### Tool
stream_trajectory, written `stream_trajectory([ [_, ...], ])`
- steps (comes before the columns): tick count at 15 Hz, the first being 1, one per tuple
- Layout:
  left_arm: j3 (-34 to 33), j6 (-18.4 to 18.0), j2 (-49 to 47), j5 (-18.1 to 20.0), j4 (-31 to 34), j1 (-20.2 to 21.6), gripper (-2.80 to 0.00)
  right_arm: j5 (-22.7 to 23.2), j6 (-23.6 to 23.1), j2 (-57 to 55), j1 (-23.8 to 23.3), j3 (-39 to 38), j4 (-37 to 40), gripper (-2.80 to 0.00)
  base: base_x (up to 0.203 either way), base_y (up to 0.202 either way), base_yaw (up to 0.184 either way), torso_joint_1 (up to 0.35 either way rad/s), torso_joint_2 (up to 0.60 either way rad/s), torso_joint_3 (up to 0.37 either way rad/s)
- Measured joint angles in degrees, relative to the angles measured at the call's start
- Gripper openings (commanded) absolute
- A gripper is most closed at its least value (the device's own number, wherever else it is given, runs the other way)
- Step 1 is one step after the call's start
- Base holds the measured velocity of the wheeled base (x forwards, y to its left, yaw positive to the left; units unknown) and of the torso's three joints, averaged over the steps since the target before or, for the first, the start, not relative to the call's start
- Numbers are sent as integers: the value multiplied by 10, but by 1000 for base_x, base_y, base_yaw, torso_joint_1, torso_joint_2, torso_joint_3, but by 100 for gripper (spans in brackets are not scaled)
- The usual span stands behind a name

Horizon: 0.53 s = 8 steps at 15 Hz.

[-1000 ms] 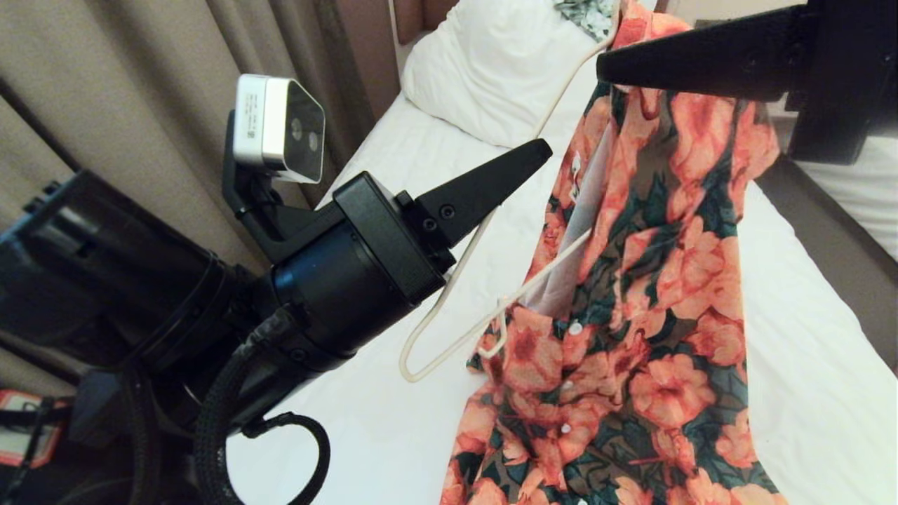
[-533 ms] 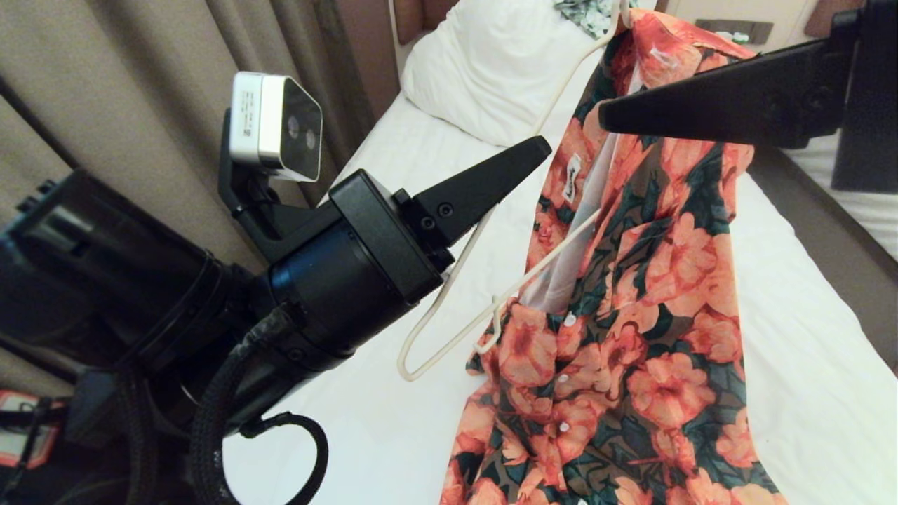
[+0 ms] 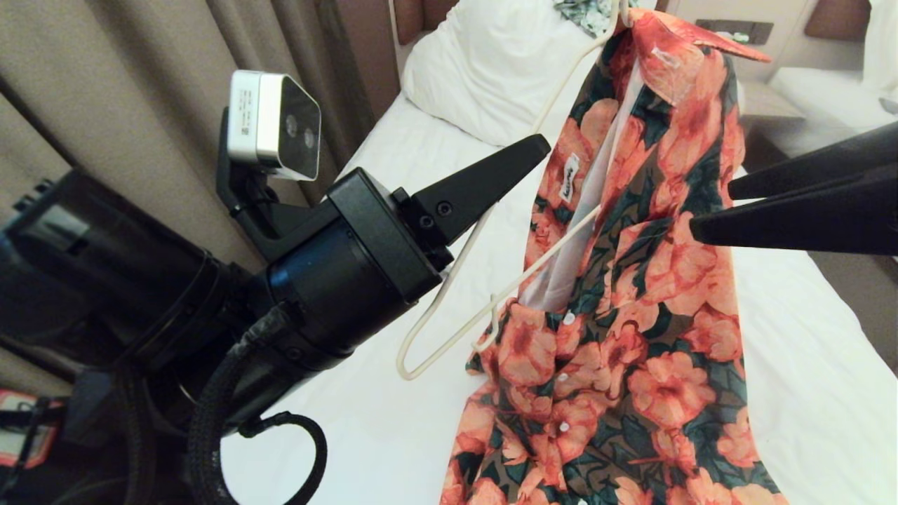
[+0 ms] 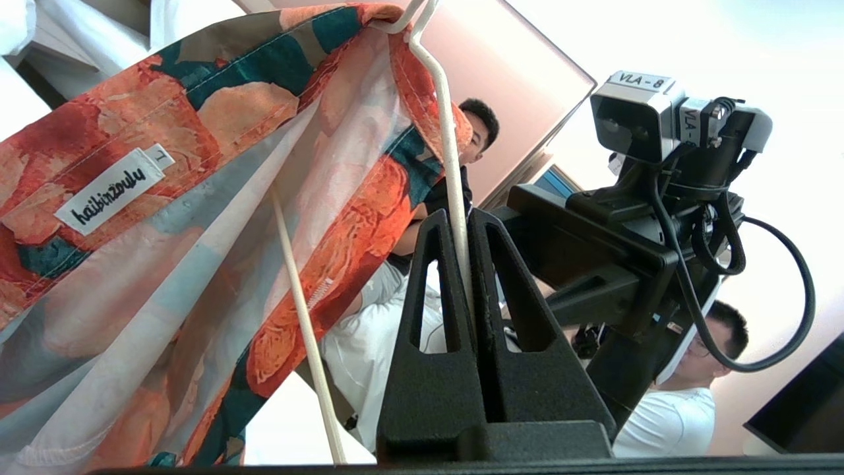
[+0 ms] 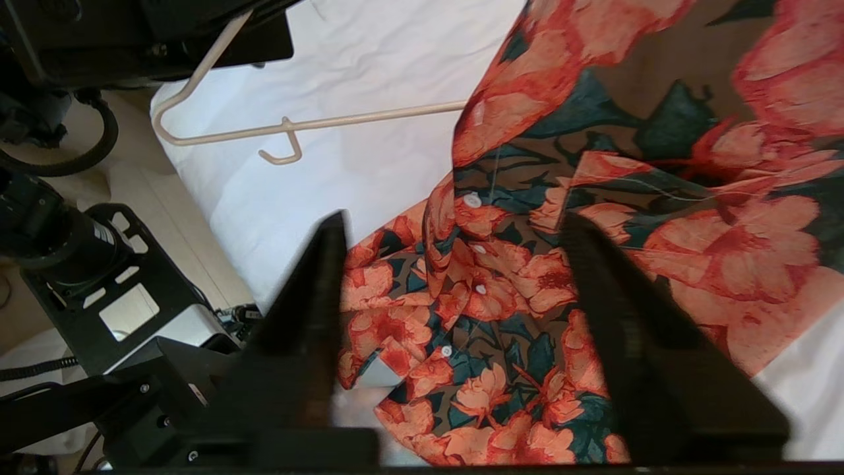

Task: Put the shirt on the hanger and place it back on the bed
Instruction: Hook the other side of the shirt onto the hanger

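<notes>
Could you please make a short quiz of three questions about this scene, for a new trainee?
1. Which gripper holds the hanger?
2. True or false: the right gripper is shut on the shirt.
3. The shirt's lower part lies on: A) the pillow B) the bed C) the floor.

Key:
1. The left gripper, shut on the wire.
2. False; its jaws stand open, holding nothing.
3. B.

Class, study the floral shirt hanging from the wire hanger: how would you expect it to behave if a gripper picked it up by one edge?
The shirt would probably flop, since it drapes in soft folds onto the bed. It seems light: the thin hanger carries it without obvious bending. It may slide, being only partly on.
</notes>
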<state>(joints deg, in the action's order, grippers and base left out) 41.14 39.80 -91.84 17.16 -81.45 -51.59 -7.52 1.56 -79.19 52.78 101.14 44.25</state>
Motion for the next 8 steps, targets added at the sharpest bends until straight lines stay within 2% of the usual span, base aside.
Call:
stream_trajectory([
  [3,-1,0,1,1,0,-5,-280,6,3,0,-17,27,-1,-280,0,0,0,0,0,0],
  [4,-3,0,1,1,0,-10,-280,21,9,-2,-30,48,-5,-280,0,0,0,0,0,0],
  [6,-7,0,1,1,1,-17,-280,66,12,-7,-76,92,-2,-280,0,0,0,0,0,0],
  [8,-9,1,-1,2,0,-25,-280,115,7,-13,-146,115,-5,-280,0,0,0,0,0,0],
])
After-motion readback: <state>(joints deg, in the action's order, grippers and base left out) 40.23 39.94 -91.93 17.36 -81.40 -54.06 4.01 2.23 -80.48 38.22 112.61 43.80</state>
